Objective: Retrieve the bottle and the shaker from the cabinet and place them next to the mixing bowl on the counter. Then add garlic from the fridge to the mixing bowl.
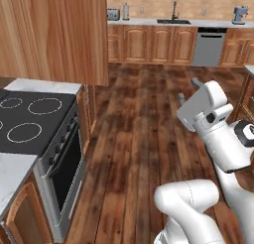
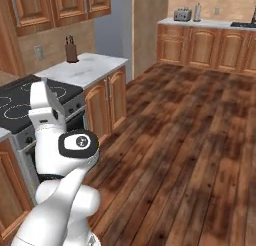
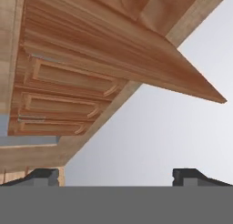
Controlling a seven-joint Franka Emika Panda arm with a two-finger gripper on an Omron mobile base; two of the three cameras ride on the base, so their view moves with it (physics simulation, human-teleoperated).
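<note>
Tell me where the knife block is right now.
The knife block stands in the right base view's upper left, on the white counter against the wall, just beyond the black stovetop and below the upper cabinets.

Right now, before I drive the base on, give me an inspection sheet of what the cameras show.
Surface: stovetop with bare burners; pale counter beside it.
Job's things: nothing seen.
Clutter: knife block on that counter; toaster on the far counter.
Grippers: gripper open, fingers apart, nothing between them.
Cables: nothing seen.
Surroundings: wooden floor, wood cabinets, sink, dishwasher.
</note>
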